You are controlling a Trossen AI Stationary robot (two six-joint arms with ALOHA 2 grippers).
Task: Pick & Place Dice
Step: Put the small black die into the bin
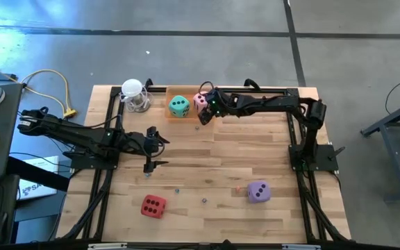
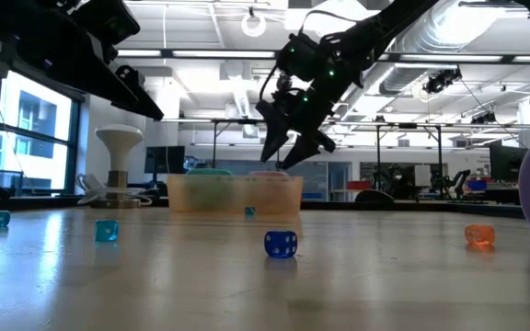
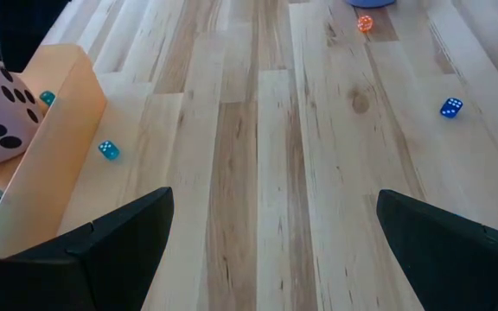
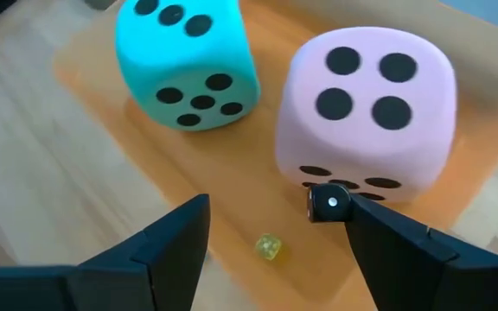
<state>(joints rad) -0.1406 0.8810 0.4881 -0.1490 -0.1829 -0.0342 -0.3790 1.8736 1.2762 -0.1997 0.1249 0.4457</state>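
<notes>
The right gripper [image 1: 204, 117] hangs open near the top middle, over the soft pink dice [image 1: 200, 101] and teal dice [image 1: 179, 105] in the orange tray [image 1: 186, 90] (nothing held). The left gripper [image 1: 157, 149] is open too.

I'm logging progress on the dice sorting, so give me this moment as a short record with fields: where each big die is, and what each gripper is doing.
tray: orange tray at the table's far edge
teal die: teal die in the tray
pink die: pink die in the tray, beside the teal one
red die: red die on the table, near side
purple die: purple die on the table, near side
right gripper: right gripper open, above the tray by the pink die, holding nothing
left gripper: left gripper open, empty, over mid-table
</notes>
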